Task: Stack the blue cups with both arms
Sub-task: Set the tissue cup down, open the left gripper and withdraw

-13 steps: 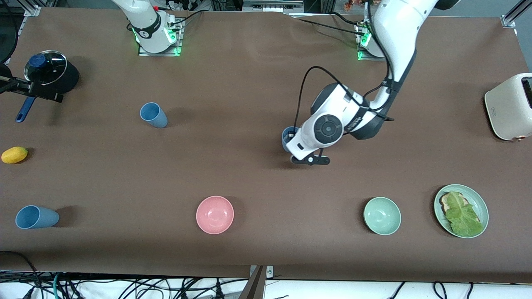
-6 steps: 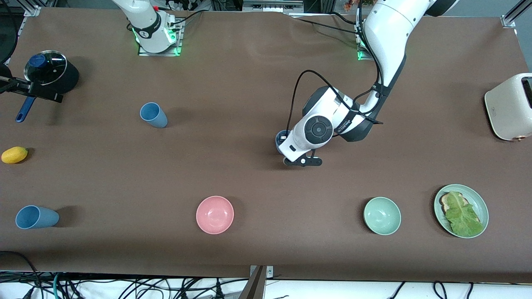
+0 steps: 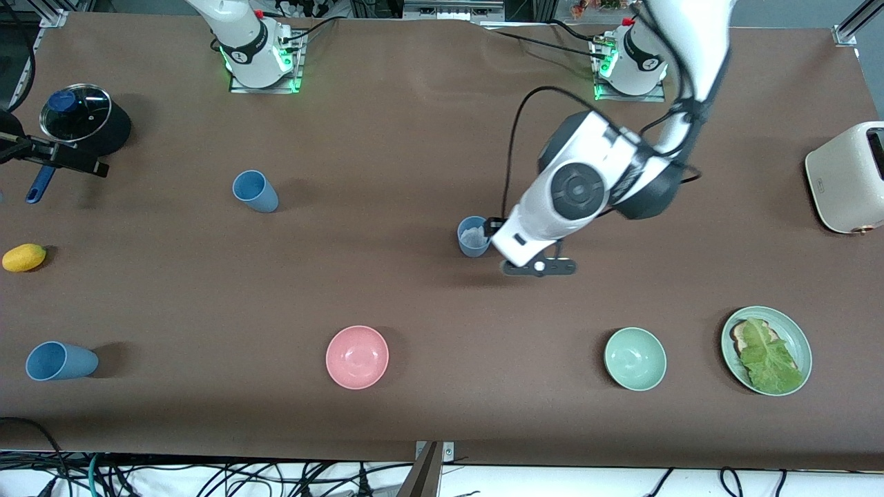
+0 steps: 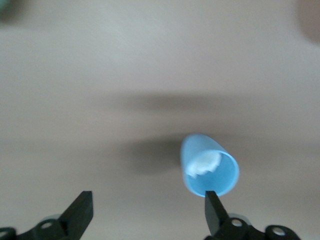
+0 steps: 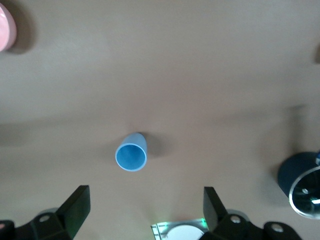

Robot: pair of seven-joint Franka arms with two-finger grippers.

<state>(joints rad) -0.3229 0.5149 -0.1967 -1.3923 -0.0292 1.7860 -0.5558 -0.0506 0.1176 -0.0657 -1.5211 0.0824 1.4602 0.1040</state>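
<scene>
We list three blue cups on the brown bench (image 3: 414,138). Our landmark is the pink bowl (image 3: 357,357).

Cup one (image 3: 473,236) stands upright, farther from the front camera than the pink bowl and toward the left arm's end of the bench; something white shows inside it, which we cannot identify.

Cup two (image 3: 255,191) stands upright, farther from the front camera than the pink bowl and toward the right arm's end.

Cup three (image 3: 60,361) lies at about the same depth as the pink bowl, well apart from it toward the right arm's end; we cannot tell if it is tipped.

Left end effector (image 4: 147,212): released, fingers spread wide, empty, above the bench just beside cup one, which shows near one fingertip (image 4: 211,204) in the left wrist view and is not between the two.

Right end effector (image 5: 145,205): released, fingers apart, empty, high over cup two (image 5: 131,152), as its wrist view shows. Both arms' bases are visible from the front.

Also present: pale green bowl (image 3: 635,358), level with the pink bowl toward the left arm's end.
</scene>
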